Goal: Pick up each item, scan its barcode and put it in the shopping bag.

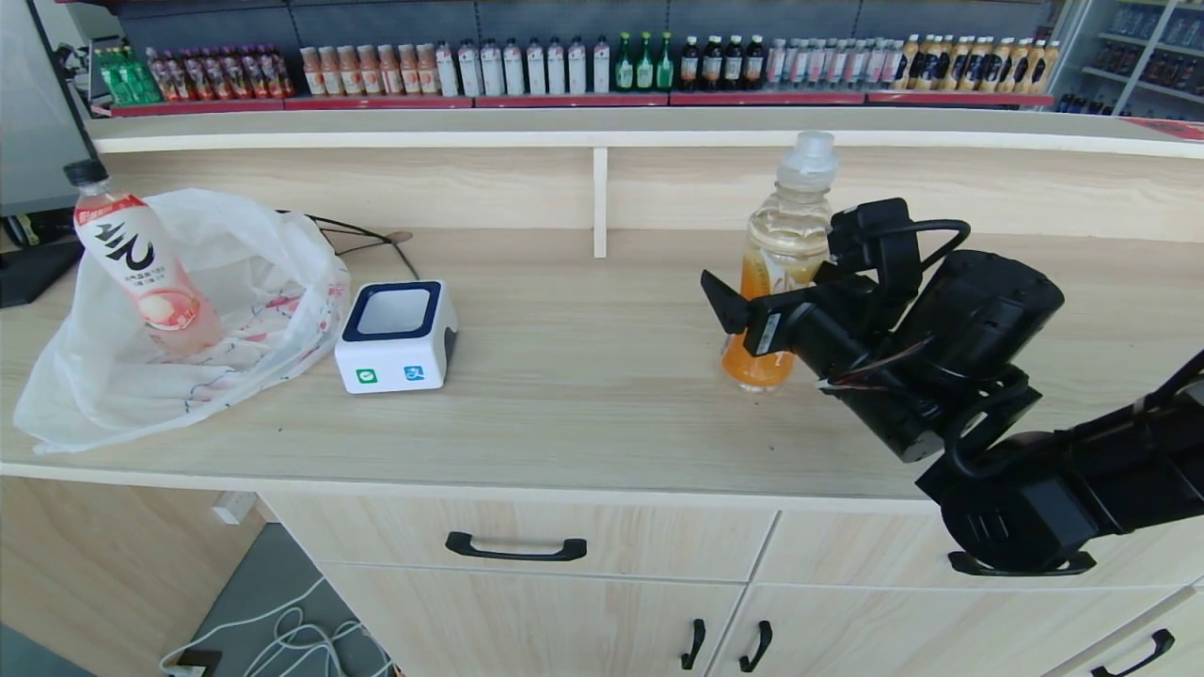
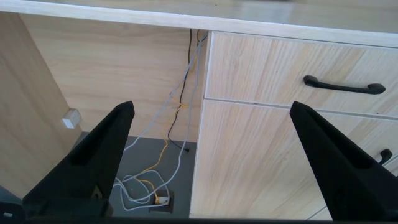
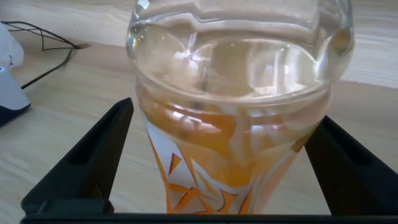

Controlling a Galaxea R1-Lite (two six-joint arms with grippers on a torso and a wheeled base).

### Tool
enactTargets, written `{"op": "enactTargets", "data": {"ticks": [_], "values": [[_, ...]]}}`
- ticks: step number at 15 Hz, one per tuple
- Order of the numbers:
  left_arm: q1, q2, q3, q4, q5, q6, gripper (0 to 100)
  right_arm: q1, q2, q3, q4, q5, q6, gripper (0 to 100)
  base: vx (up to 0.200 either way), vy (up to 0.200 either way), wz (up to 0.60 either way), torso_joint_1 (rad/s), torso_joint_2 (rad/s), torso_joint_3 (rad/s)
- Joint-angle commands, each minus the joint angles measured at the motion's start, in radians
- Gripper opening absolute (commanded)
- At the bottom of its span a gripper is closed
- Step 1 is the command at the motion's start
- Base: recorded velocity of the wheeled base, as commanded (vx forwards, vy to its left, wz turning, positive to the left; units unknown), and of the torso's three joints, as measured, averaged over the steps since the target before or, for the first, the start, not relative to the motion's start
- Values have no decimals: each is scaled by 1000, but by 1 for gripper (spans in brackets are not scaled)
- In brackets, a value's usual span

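Head camera looks down over counter (image 1: 583, 395); right wrist close on bottle (image 3: 236, 137), shared; left wrist faces drawers (image 2: 280, 143).

Right of centre: juice bottle (image 1: 783, 246) (image 3: 230, 124), clear, white-capped, orange drink in the lower part, upright on the counter. At left: bag (image 1: 268, 273), translucent white plastic, open and crumpled, lying on the counter. Inside it: pink bottle (image 1: 141, 268), black cap, leaning toward upper left. Just right of the bag: scanner (image 1: 395, 343), white cube, dark-blue-rimmed top window.

A shop. The shelf (image 1: 583, 100) behind the table (image 1: 602, 414) is packed with bottled drinks (image 1: 583, 66). A barcode scanner (image 1: 397, 336) stands on the table.
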Motion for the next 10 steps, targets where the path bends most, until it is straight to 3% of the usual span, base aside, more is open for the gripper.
{"op": "enactTargets", "data": {"ticks": [1,10], "values": [[0,0,0,0,0,0,100,1,-1,-11,0,0,0,100,0,0,0,0,0,0],[0,0,0,0,0,0,100,-1,5,-33,2,-9,0,100,0,0,0,0,0,0]]}}
